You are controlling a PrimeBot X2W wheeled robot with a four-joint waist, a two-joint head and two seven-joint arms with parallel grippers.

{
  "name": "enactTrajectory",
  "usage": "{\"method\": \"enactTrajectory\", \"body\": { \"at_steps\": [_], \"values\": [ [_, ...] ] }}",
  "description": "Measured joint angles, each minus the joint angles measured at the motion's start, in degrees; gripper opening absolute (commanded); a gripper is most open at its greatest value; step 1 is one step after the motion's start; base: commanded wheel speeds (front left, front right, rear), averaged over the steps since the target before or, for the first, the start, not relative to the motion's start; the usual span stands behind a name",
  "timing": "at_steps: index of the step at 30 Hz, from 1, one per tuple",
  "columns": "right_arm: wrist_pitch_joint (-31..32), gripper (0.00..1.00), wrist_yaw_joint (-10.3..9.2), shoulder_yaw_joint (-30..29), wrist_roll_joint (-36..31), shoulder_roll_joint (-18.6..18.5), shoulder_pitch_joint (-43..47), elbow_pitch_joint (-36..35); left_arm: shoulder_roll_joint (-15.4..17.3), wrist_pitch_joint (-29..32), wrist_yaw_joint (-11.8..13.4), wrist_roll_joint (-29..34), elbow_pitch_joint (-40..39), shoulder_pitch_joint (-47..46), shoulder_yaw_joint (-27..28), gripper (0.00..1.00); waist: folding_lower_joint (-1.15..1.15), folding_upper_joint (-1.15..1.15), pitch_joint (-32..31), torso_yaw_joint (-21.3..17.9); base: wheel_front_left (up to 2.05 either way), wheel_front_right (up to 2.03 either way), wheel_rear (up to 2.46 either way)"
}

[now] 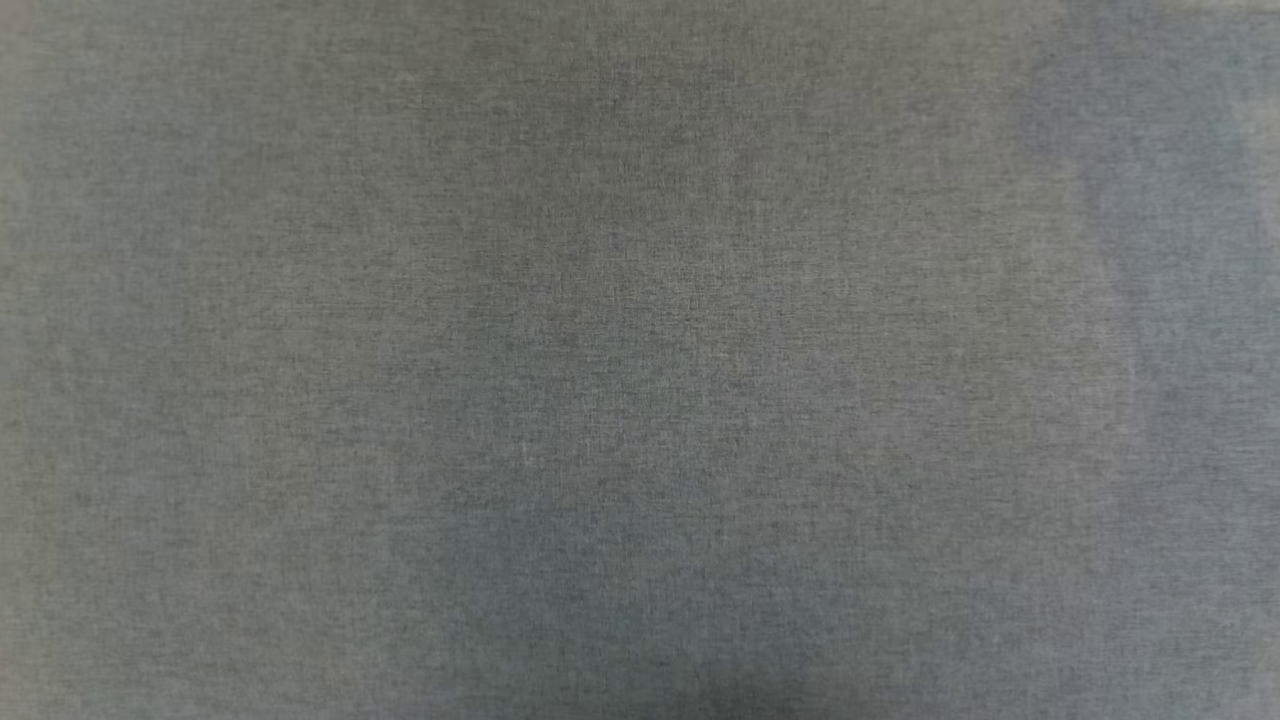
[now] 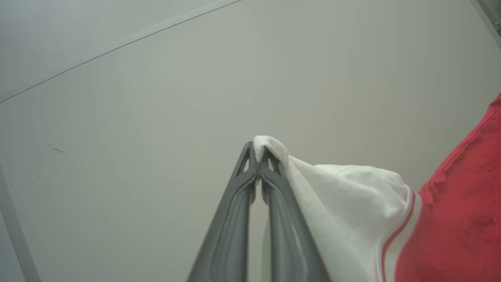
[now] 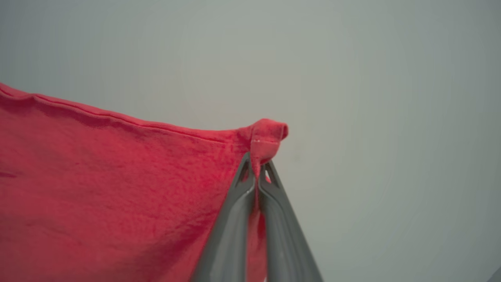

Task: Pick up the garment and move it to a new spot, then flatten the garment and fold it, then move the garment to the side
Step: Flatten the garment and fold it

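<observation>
from the head, a grey surface [image 1: 640, 300] with a fine woven texture lay in soft light, with bluish shadow patches at its lower middle and right. from the left wrist, a pale flat panel [image 2: 156, 129] carried a thin slanting seam [image 2: 117, 45] and a light strip [image 2: 15, 227] at the left edge. from the right wrist, the backdrop [image 3: 372, 98] was plain pale grey.

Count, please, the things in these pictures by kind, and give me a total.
Shirts: 1, the red and white shirt.
Claws: 2, the left claw and the right claw, each shut on the shirt.
Cloths: 1, the grey cloth.
Total: 4.
</observation>
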Motion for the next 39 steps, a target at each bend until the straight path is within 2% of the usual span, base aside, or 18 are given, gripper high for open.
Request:
{"method": "enactTrajectory", "body": {
  "at_steps": [6, 11, 15, 21, 27, 29, 39],
  "values": [
    [-3.4, 0.00, 0.00, 2.0, -0.8, 1.3, -8.5, 8.1, -1.0, -2.8, -1.0, 0.8, 7.9, -7.0, -1.8, 0.00, 0.00, 0.00, 3.8, 0.2, 0.00, 0.00, 0.00],
    [-6.6, 0.00, 0.00, 5.9, 0.1, 2.3, -8.5, 13.0, -1.1, -5.6, -1.5, 0.4, 12.9, -6.5, -3.4, 0.00, 0.00, 0.00, 5.2, 0.2, 0.00, 0.00, 0.00],
    [-10.0, 0.00, 0.00, 9.6, 0.8, 3.2, -5.3, 15.5, -0.5, -7.9, -1.5, 0.5, 14.8, -2.5, -5.0, 0.00, 0.00, 0.00, 4.9, -0.2, 0.00, 0.00, 0.00],
    [-14.5, 0.00, 0.00, 15.1, 4.5, 4.7, 3.7, 18.2, 0.0, -10.4, -1.2, -0.7, 15.0, 10.0, -5.9, 0.00, -0.01, 0.00, 2.7, -0.2, 0.00, 0.00, 0.00],
    [-18.5, 0.00, 0.00, 21.1, 9.8, 3.8, 14.5, 16.9, 2.3, -11.3, 2.7, -2.0, 9.5, 26.9, -6.3, 0.00, -0.01, 0.00, -1.1, 0.0, 0.00, 0.00, 0.00],
    [-19.4, 0.00, 0.00, 23.0, 11.3, 2.6, 18.6, 15.8, 3.3, -11.5, 3.9, -2.8, 7.0, 33.8, -6.5, 0.00, -0.01, 0.00, -2.7, 0.1, 0.00, 0.00, 0.00],
    [-21.3, 0.00, 0.00, 29.4, 17.5, -4.4, 41.5, 7.5, 8.6, -10.0, 13.4, -7.4, -10.6, 68.4, -8.7, 0.00, -0.02, 0.00, -12.0, 0.7, 0.00, 0.00, 0.00]
  ]
}}
